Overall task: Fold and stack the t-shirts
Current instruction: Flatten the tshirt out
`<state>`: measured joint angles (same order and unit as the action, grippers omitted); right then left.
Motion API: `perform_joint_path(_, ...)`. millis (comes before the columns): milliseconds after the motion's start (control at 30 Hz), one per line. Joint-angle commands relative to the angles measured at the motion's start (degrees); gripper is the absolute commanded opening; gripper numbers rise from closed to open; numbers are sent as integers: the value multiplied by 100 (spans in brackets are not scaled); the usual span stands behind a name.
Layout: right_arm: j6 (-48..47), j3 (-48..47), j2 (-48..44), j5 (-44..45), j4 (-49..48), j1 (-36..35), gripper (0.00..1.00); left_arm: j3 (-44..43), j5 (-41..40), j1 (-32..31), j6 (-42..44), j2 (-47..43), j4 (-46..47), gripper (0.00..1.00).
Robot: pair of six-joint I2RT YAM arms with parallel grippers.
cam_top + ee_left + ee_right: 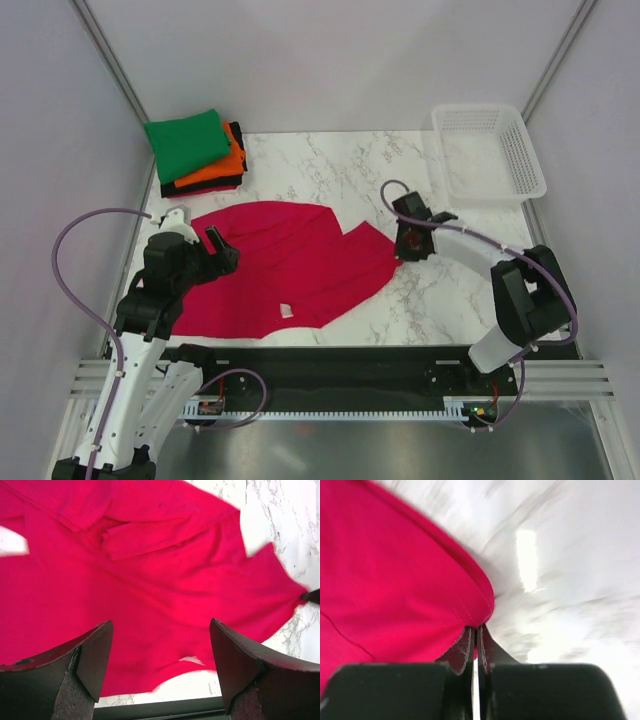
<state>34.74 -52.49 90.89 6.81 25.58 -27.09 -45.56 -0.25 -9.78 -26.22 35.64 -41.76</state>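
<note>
While flat, crimson-pink shirt (290, 265) lengthwise front-back, tip in right pincer (400, 248).

The crimson-pink cloth t-shirt (290, 265) is soft, matt fabric, with a fine stitched hem line showing in the right wrist view. The stack of folded green, orange and black cloth tees (195, 150) looks equally matt. The white marble-patterned tabletop (340, 165) is smooth with a faint sheen. The white lattice basket (522, 158) is slightly glossy moulded plastic. The left arm's dark fingers (75, 675) look matt and grainy.

White marble table (340, 165); plain pale walls (330, 60) on three sides.
</note>
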Motion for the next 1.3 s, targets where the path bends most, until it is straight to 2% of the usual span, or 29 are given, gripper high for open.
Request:
perform_joint_path(0, -1134, -1777, 460, 1759, 1524, 433, 4, -14, -168, -24, -129, 5, 10, 84)
perform_joint_path(33, -1302, -2252, 717, 2137, 1703, 442, 13, -6, -177, -24, -129, 22, 10, 84)
perform_joint_path(67, -1547, -3223, 1006, 2680, 1896, 511, 59, -5, -177, -24, -121, 31, 10, 84)
perform_joint_path(100, -1567, -3728, 1288, 2711, 2150, 547, 75, -5, -177, -15, -120, 31, 10, 84)
perform_joint_path(133, -1523, -4212, 1761, 2607, 2744, 573, 85, -14, -177, -24, -129, 48, 10, 84)
perform_joint_path(167, -1471, -4809, 1861, 2223, 2942, 547, 87, -14, -186, -33, -138, 49, 1, 84)
perform_joint_path(233, -1277, -4736, 1539, 1721, 2734, 442, 88, -23, -186, -24, -138, 49, 1, 84)
perform_joint_path(267, -1233, -4300, 1337, 1562, 2550, 259, 90, -14, -203, -33, -138, 66, 1, 84)
perform_joint_path(300, -1033, -4078, 934, 1291, 2313, 144, 90, -32, -186, -33, -121, 75, -8, 91)
perform_joint_path(333, -909, -3850, 739, 1157, 2215, 30, 90, -67, -195, -33, -120, 118, -8, 93)
perform_joint_path(367, -777, -3317, 546, 991, 2101, -241, 90, -93, -212, -33, -112, 162, -8, 86)
perform_joint_path(433, -400, -2673, -61, 36, 1487, -559, 90, -181, -186, -41, -112, 443, 1, 80)
perform_joint_path(467, -233, -1965, -254, -326, 1206, -874, 90, -207, -151, -50, -146, 557, 10, 79)
perform_joint_path(600, 822, -545, -914, -1558, -697, -1824, 90, -304, -1, -164, -348, 1321, 106, 79)
perform_joint_path(733, 1403, -226, -556, -1797, -1643, -2632, 89, -278, -1, -261, -498, 1507, 212, 77)
perform_joint_path(900, 2115, -911, 654, -2087, -2513, -3073, 87, -234, -63, -252, -507, 1087, 81, 77)
perform_joint_path(1033, 2247, -1439, 1500, -2175, -2506, -3276, 86, -287, -142, -252, -446, 612, -122, 80)
perform_joint_path(1133, 2388, -1177, 1905, -2237, -2506, -3206, 86, -278, -273, -252, -384, 444, -280, 81)
perform_joint_path(1267, 2511, 59, 1880, -2149, -2506, -2873, 86, -313, -291, -252, -384, 383, -315, 81)
